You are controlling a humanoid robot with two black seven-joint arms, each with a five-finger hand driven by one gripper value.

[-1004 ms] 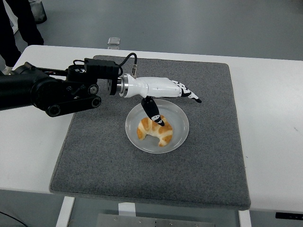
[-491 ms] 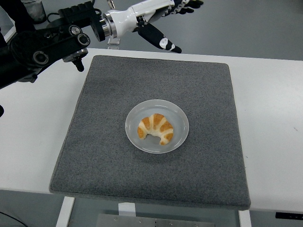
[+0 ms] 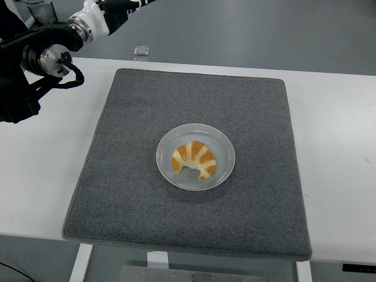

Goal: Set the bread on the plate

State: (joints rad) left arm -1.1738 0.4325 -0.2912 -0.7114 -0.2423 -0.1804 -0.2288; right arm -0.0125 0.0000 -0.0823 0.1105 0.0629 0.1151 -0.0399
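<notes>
A golden croissant (image 3: 194, 160) lies in the middle of a round translucent white plate (image 3: 226, 147), which sits at the centre of the grey mat (image 3: 135, 194). My left arm (image 3: 35, 59) is raised at the far left corner, well away from the plate. Its white wrist (image 3: 91, 22) points up and right, and the hand runs off the picture's top edge, so its state is hidden. Nothing touches the bread. The right arm is out of view.
The grey mat covers most of the white table (image 3: 341, 147). A small clear object (image 3: 140, 51) rests at the table's far edge, just behind the mat. Bare white table strips lie to the left and right of the mat.
My left hand was over the croissant on the plate, then rose and swung back to the far left. It now leaves the frame at the top. The croissant stays put.
</notes>
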